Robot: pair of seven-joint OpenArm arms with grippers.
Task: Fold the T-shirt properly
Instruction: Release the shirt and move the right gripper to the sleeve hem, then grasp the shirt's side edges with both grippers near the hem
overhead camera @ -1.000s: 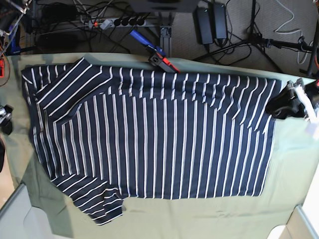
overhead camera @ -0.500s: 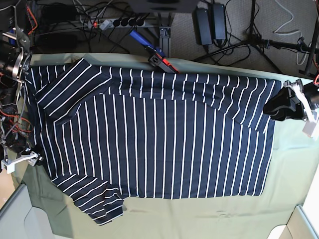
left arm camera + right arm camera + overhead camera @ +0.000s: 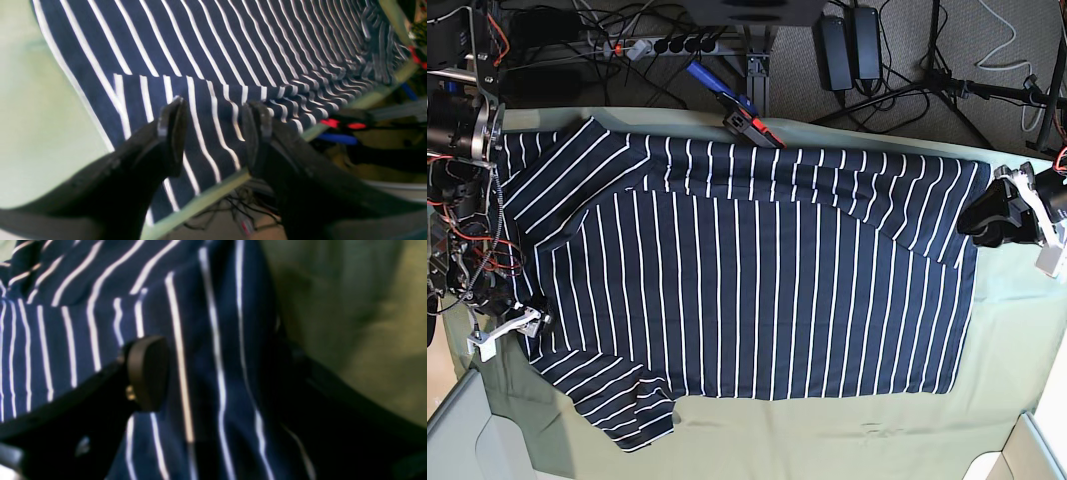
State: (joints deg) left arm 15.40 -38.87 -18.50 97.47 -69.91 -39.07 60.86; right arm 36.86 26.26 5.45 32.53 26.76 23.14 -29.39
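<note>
The T-shirt [image 3: 747, 280], navy with thin white stripes, lies spread flat on the pale green cloth [image 3: 847, 435], its top strip folded over. My left gripper [image 3: 975, 218] hovers at the shirt's right edge in the base view. In the left wrist view it [image 3: 213, 116] stands open over the folded hem [image 3: 213, 90], nothing pinched. My right gripper [image 3: 527, 322] is low at the shirt's left edge, near the lower sleeve [image 3: 627, 405]. In the right wrist view it [image 3: 217, 373] is open wide, with shirt fabric [image 3: 200, 340] lying between its fingers [image 3: 146, 370].
A red and blue clamp [image 3: 747, 118] sits on the table's far edge, with a power strip [image 3: 667, 44] and cables on the floor behind. Pale bins stand at the front corners [image 3: 457, 435] [image 3: 1037, 450]. The right arm's frame and wiring [image 3: 462, 200] overhang the left side.
My right arm has swung in from the left edge and come down onto the shirt's left side. The left gripper has not moved. The shirt lies as before.
</note>
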